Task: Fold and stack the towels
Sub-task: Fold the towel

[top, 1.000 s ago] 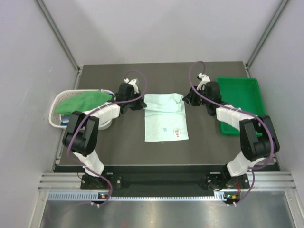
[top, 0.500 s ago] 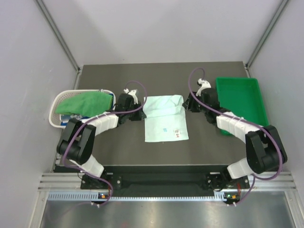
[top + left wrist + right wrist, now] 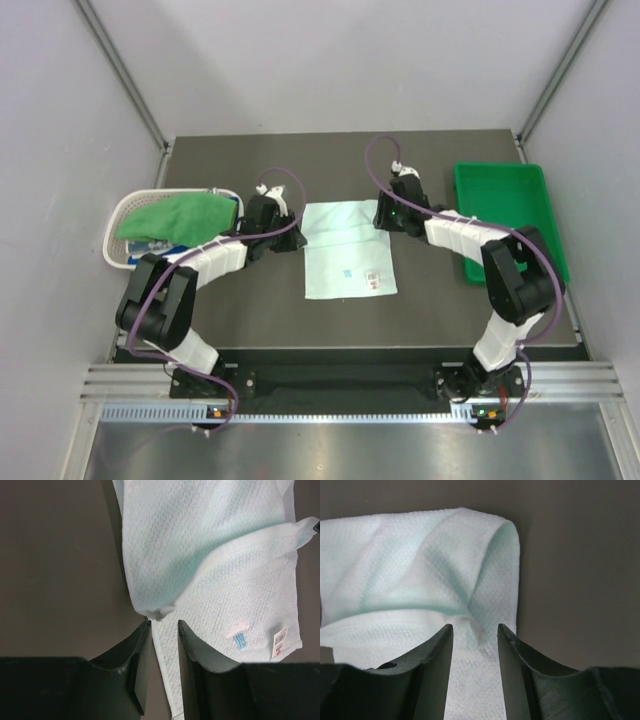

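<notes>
A bright green towel lies in the white basket at the surface's left edge. The left pincer is partly open and empty at the left edge of the pale mint towel, which lies mid-surface. The right pincer, open and empty, straddles its folded far right corner. A green tray sits at the right edge.
</notes>
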{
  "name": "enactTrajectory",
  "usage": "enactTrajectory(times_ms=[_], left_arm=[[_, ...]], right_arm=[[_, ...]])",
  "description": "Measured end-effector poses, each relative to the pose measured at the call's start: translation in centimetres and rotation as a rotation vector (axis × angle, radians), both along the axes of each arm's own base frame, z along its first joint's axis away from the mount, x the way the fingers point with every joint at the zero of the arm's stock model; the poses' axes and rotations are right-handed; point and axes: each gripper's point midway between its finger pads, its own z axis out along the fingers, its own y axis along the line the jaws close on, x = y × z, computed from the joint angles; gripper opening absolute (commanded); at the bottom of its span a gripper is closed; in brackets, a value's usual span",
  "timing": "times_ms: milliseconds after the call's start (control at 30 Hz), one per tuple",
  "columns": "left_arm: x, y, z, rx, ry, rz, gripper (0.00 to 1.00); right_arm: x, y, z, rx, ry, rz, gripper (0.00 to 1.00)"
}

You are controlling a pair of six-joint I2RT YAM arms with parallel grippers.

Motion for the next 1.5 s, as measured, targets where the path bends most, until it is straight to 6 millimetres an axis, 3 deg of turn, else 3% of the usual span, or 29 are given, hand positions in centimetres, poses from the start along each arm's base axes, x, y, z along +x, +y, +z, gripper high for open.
enactTrajectory(times_ms=[267,400,567,767,867,1067,1233,1500], left_arm=[[0.2,0.0,0.3,0.003,-0.002,0.007,0.34],[0.7,-0.2,1.0,-0.006,-0.015,0.009,0.34],[1.0,-0.2,1.4,-0.008,-0.017,0.018,0.34],[1.0,0.4,1.5,0.023,0.014,0.049,0.33],[1.5,0.7,1.9,0.042,0.017,0.076,0.33],[2.5,0.9,2.2,0.061,0.03,0.115,0.35],[2.8,0.7,0.3,0.075,0.08,0.12,0.36],[1.6,0.7,-1.8,0.069,0.154,0.127,0.38]], right_arm=[[-0.2,-0.7,-0.9,-0.037,0.019,-0.022,0.38],[-0.2,-0.3,-1.7,-0.041,0.028,-0.007,0.21],[0.5,0.7,-1.2,-0.006,-0.025,0.035,0.09],[-2.5,1.3,-2.0,-0.015,-0.041,0.133,0.03],[-4.4,1.7,-1.7,-0.031,-0.057,0.196,0.04],[-7.6,2.1,-0.4,-0.073,-0.12,0.288,0.25],[-8.7,1.2,-0.7,-0.099,-0.122,0.289,0.35],[-9.6,-0.4,-1.3,-0.107,-0.075,0.2,0.39]])
